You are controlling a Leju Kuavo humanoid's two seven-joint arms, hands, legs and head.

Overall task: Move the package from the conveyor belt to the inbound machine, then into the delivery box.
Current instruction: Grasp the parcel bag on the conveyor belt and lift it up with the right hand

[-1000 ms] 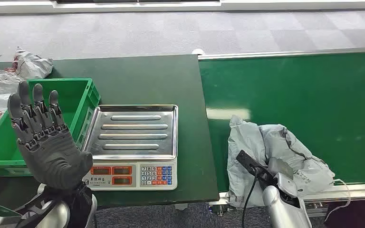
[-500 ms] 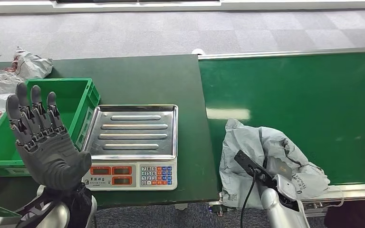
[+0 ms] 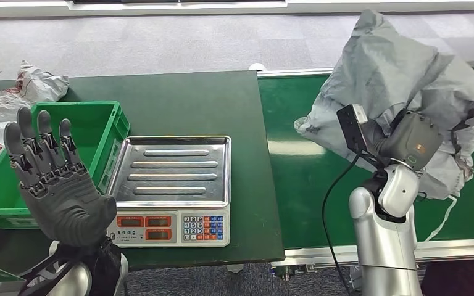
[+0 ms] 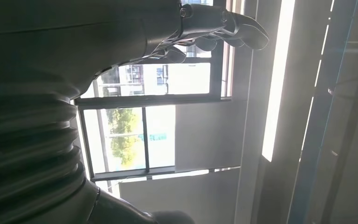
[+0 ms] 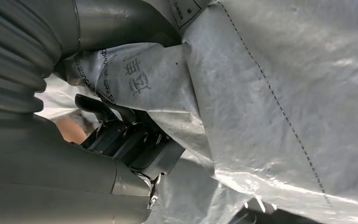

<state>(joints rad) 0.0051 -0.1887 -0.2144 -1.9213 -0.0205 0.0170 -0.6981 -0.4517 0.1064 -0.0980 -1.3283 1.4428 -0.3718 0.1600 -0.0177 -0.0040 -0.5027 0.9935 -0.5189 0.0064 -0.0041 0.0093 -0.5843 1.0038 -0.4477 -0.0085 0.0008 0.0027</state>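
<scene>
Above the conveyor belt (image 3: 308,179), at 3 o'clock from the scale (image 3: 170,169): grey package (image 3: 401,74) clamped in right hand (image 3: 410,139), lifted. At 9 o'clock, left hand (image 3: 55,185) spread, empty, near green box (image 3: 102,123).

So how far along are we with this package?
Pickup looks done: the right hand holds the grey package up above the conveyor belt. Nothing lies on the scale yet, and the green box hasn't received it. The left hand is raised, holding nothing.
</scene>
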